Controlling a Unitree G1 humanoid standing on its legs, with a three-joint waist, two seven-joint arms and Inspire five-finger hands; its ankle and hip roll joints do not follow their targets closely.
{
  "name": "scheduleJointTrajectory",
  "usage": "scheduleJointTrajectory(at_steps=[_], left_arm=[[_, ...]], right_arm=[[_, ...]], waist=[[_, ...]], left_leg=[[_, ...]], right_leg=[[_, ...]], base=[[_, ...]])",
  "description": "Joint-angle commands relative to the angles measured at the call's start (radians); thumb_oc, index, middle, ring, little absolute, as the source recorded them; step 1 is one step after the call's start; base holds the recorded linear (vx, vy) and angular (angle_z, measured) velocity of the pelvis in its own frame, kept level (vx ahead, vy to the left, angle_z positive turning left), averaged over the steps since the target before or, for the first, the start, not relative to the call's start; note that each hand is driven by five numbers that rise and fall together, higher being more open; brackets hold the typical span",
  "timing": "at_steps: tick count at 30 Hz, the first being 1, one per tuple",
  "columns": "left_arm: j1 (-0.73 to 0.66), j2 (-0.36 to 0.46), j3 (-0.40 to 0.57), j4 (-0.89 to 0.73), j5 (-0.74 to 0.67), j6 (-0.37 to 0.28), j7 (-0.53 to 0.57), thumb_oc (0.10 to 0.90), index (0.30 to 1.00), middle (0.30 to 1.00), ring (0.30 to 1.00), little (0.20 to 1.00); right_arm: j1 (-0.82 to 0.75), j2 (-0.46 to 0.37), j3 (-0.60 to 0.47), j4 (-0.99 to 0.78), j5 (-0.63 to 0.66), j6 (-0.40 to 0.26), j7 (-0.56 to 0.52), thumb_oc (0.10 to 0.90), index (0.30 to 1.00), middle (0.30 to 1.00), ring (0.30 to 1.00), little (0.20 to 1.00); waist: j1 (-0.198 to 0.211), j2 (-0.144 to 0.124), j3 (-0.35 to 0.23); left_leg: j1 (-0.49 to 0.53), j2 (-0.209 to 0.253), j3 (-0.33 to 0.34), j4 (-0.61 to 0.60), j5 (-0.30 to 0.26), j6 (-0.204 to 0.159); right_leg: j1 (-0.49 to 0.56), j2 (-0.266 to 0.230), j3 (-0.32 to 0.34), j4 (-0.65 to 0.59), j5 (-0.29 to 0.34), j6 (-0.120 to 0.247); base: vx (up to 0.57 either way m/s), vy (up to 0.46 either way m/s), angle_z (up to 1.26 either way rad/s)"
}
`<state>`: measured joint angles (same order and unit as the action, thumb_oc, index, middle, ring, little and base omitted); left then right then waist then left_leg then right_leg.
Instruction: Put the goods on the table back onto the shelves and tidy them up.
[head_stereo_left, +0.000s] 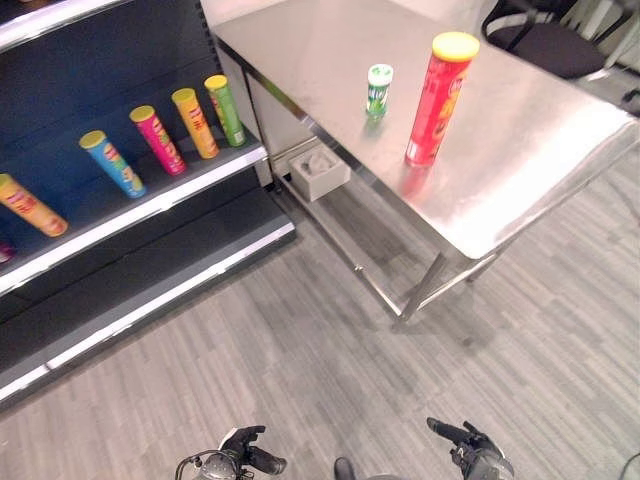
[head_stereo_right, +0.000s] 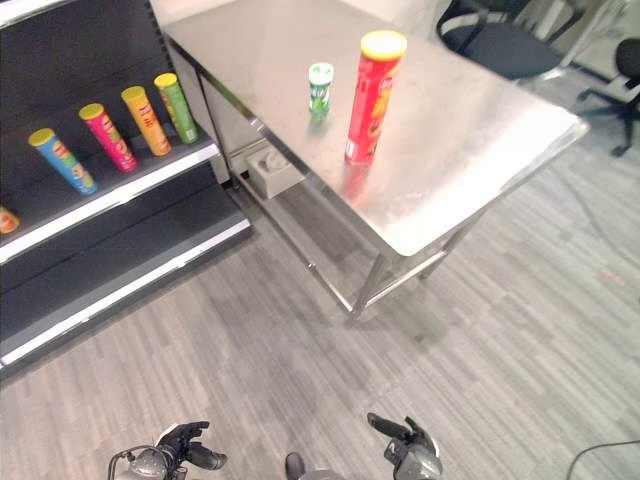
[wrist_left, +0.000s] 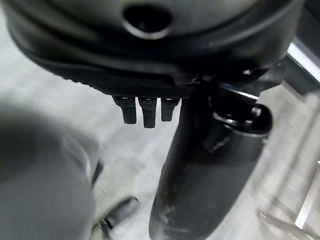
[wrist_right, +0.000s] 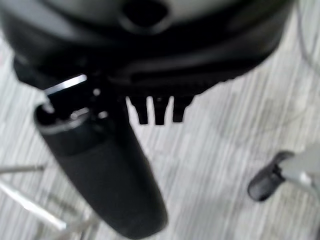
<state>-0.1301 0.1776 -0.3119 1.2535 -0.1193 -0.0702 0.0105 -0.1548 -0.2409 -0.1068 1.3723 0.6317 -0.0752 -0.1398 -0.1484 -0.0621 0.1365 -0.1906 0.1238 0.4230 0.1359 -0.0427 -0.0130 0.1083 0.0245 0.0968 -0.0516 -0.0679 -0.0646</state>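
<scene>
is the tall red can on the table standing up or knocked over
Upright. The red chip can stands on its base on the steel table, yellow lid on top, beside a small green-and-white bottle.

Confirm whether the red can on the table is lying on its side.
No, the red can stands upright on the table, beside the small green bottle.
</scene>
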Motion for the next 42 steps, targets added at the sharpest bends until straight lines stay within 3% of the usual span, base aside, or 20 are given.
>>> scheduleJointTrajectory(at_steps=[1,3,6,10,13,14,15,16,18,20,21,23,26,27,30,32,33,36,39,42], left_arm=[[-0.048,-0.055,0.043,0.059,-0.094,-0.040,0.025,0.800,0.900,0.900,0.900,0.900],[-0.051,-0.057,0.052,0.070,-0.109,-0.056,0.041,0.800,0.900,0.900,0.900,0.900],[-0.044,-0.049,0.084,0.071,-0.148,-0.064,0.055,0.800,0.900,0.900,0.900,0.900],[-0.085,-0.032,0.015,0.056,-0.034,-0.065,0.044,0.800,0.900,0.900,0.900,0.900],[-0.114,-0.016,-0.032,0.052,0.060,-0.056,0.035,0.800,0.900,0.900,0.900,0.900],[-0.120,-0.012,-0.035,0.048,0.059,-0.054,0.033,0.800,0.900,0.900,0.900,0.900],[-0.124,0.003,-0.023,0.048,0.042,-0.052,0.029,0.800,0.900,0.900,0.900,0.900],[-0.120,0.005,-0.017,0.055,0.037,-0.048,0.026,0.800,0.900,0.900,0.900,0.900],[-0.112,0.009,-0.015,0.059,0.034,-0.045,0.021,0.800,0.900,0.900,0.900,0.900],[-0.103,0.015,-0.019,0.057,0.032,-0.043,0.012,0.800,0.900,0.900,0.900,0.900],[-0.101,0.016,-0.034,0.054,0.044,-0.042,0.005,0.800,0.900,0.900,0.900,0.900],[-0.098,0.012,-0.051,0.051,0.051,-0.043,-0.004,0.800,0.900,0.900,0.900,0.900],[-0.097,-0.005,-0.085,0.048,0.075,-0.045,-0.014,0.800,0.900,0.900,0.900,0.900],[-0.100,-0.010,-0.091,0.042,0.101,-0.047,-0.011,0.800,0.900,0.900,0.900,0.900],[-0.104,-0.018,-0.127,0.014,0.152,-0.060,-0.008,0.800,0.900,0.900,0.900,0.900],[-0.126,-0.017,-0.177,-0.033,0.191,-0.071,-0.010,0.800,0.900,0.900,0.900,0.900],[-0.148,-0.004,-0.197,-0.060,0.208,-0.072,-0.009,0.800,0.900,0.900,0.900,0.900],[-0.171,0.000,-0.179,-0.044,0.200,-0.068,0.003,0.800,0.900,0.900,0.900,0.900],[-0.151,0.000,-0.101,0.008,0.158,-0.062,0.017,0.800,0.900,0.900,0.900,0.900],[-0.126,-0.001,-0.077,0.031,0.154,-0.062,0.027,0.800,0.900,0.900,0.900,0.900]], right_arm=[[0.084,-0.070,-0.038,0.054,0.002,-0.004,-0.022,0.800,0.900,0.900,0.900,0.900],[0.077,-0.070,-0.031,0.066,-0.006,-0.005,-0.030,0.800,0.900,0.900,0.900,0.900],[0.061,-0.075,-0.036,0.054,0.000,-0.004,-0.028,0.800,0.900,0.900,0.900,0.900],[0.057,-0.071,-0.046,0.022,0.005,-0.003,-0.017,0.800,0.900,0.900,0.900,0.900],[0.040,-0.064,-0.037,0.027,-0.016,0.009,0.002,0.800,0.900,0.900,0.900,0.900],[0.034,-0.063,-0.040,0.030,-0.017,0.009,0.005,0.800,0.900,0.900,0.900,0.900],[0.031,-0.060,-0.044,0.030,-0.012,0.004,0.007,0.800,0.900,0.900,0.900,0.900],[0.033,-0.052,-0.040,0.028,-0.019,0.001,0.004,0.800,0.900,0.900,0.900,0.900],[0.039,-0.046,-0.038,0.030,-0.022,0.002,0.005,0.800,0.900,0.900,0.900,0.900],[0.045,-0.044,-0.031,0.041,-0.029,-0.002,0.004,0.800,0.900,0.900,0.900,0.900],[0.043,-0.038,-0.021,0.055,-0.037,-0.007,-0.002,0.800,0.900,0.900,0.900,0.900],[0.046,-0.036,-0.012,0.064,-0.039,-0.012,-0.008,0.800,0.900,0.900,0.900,0.900],[0.059,-0.036,0.002,0.066,-0.043,-0.013,-0.009,0.800,0.900,0.900,0.900,0.900],[0.064,-0.039,0.006,0.073,-0.032,-0.014,-0.009,0.800,0.900,0.900,0.900,0.900],[0.063,-0.051,0.006,0.070,-0.037,-0.024,-0.017,0.800,0.900,0.900,0.900,0.900],[0.053,-0.063,0.013,0.053,-0.038,-0.034,-0.021,0.800,0.900,0.900,0.900,0.900],[0.029,-0.070,0.029,0.029,-0.034,-0.044,-0.027,0.800,0.900,0.900,0.900,0.900],[0.019,-0.062,0.063,0.011,-0.052,-0.042,-0.019,0.800,0.900,0.900,0.900,0.900],[0.027,-0.057,0.100,-0.011,-0.118,-0.029,-0.004,0.800,0.900,0.900,0.900,0.900],[0.040,-0.063,0.103,-0.004,-0.154,-0.023,-0.008,0.800,0.900,0.900,0.900,0.900]], waist=[[0.033,0.098,-0.016],[0.053,0.079,-0.009],[0.067,0.092,-0.026],[0.036,0.113,-0.033],[-0.004,0.120,-0.022],[-0.010,0.124,-0.014],[-0.010,0.131,-0.001],[-0.008,0.135,-0.001],[-0.015,0.136,-0.003],[-0.028,0.136,-0.004],[-0.034,0.134,0.000],[-0.029,0.137,0.000],[-0.039,0.140,-0.010],[-0.036,0.143,-0.012],[-0.022,0.139,-0.014],[-0.008,0.114,0.000],[0.017,0.085,0.017],[0.032,0.072,0.023],[0.041,0.047,-0.012],[0.059,0.047,-0.028]], left_leg=[[0.075,0.098,-0.139,-0.144,0.163,-0.115],[-0.006,0.134,-0.258,-0.215,0.202,-0.127],[0.001,0.157,-0.202,-0.208,0.198,-0.148],[0.018,0.077,-0.152,-0.202,0.175,-0.122],[0.070,0.009,-0.090,-0.221,0.135,-0.078],[0.084,-0.008,-0.064,-0.223,0.123,-0.067],[0.111,-0.018,0.007,-0.223,0.096,-0.057],[0.134,-0.024,0.033,-0.223,0.063,-0.065],[0.137,-0.026,0.057,-0.223,0.060,-0.065],[0.139,-0.018,0.103,-0.223,0.058,-0.068],[0.148,-0.024,0.134,-0.223,0.034,-0.065],[0.163,-0.038,0.153,-0.223,0.001,-0.058],[0.183,-0.052,0.145,-0.223,-0.026,-0.047],[0.198,-0.060,0.150,-0.223,-0.030,-0.043],[0.224,-0.065,0.175,-0.197,-0.030,-0.045],[0.174,-0.029,0.193,-0.040,-0.029,-0.074],[0.105,0.024,0.167,0.131,-0.014,-0.101],[0.048,0.062,0.129,0.206,-0.015,-0.105],[0.059,0.096,0.112,0.074,-0.011,-0.088],[0.070,0.147,0.027,-0.077,0.107,-0.119]], right_leg=[[-0.147,-0.088,-0.068,0.033,0.022,0.141],[-0.143,-0.106,-0.006,0.042,-0.001,0.147],[-0.127,-0.148,0.093,0.040,-0.026,0.182],[-0.161,-0.220,0.127,0.083,-0.008,0.226],[-0.242,-0.256,0.169,0.189,0.085,0.241],[-0.271,-0.265,0.161,0.225,0.127,0.235],[-0.313,-0.299,0.069,0.258,0.180,0.214],[-0.319,-0.316,-0.020,0.281,0.160,0.212],[-0.328,-0.306,-0.071,0.297,0.147,0.216],[-0.360,-0.221,-0.118,0.298,0.083,0.217],[-0.400,-0.125,-0.169,0.277,0.047,0.221],[-0.409,-0.087,-0.266,0.221,0.043,0.210],[-0.399,-0.051,-0.278,0.189,0.037,0.195],[-0.374,-0.024,-0.245,0.142,0.048,0.191],[-0.334,-0.026,-0.254,0.101,0.054,0.183],[-0.280,-0.034,-0.247,0.073,0.050,0.170],[-0.248,-0.035,-0.232,0.055,0.037,0.150],[-0.223,-0.042,-0.220,0.047,0.019,0.141],[-0.211,-0.093,-0.208,0.053,0.014,0.165],[-0.217,-0.108,-0.176,0.069,-0.003,0.166]], base=[[0.38,0.242,-0.78],[0.33,0.209,-0.96],[0.52,0.483,-2.01],[0.31,0.411,-0.36],[0.29,0.427,-0.41],[0.27,0.459,-1.12],[0.28,0.453,-1.28],[0.24,0.405,-1.41],[0.07,0.158,-1.12],[0.03,0.157,-0.64],[0.07,0.137,-0.13],[0.07,0.068,-0.91],[0.14,-0.034,-0.14],[0.15,-0.007,0.22],[0.11,-0.048,-0.15],[0.11,-0.197,-0.13],[0.07,-0.187,0.02],[0.07,-0.069,-0.31],[0.21,0.180,-0.03],[0.21,0.294,-0.46]])
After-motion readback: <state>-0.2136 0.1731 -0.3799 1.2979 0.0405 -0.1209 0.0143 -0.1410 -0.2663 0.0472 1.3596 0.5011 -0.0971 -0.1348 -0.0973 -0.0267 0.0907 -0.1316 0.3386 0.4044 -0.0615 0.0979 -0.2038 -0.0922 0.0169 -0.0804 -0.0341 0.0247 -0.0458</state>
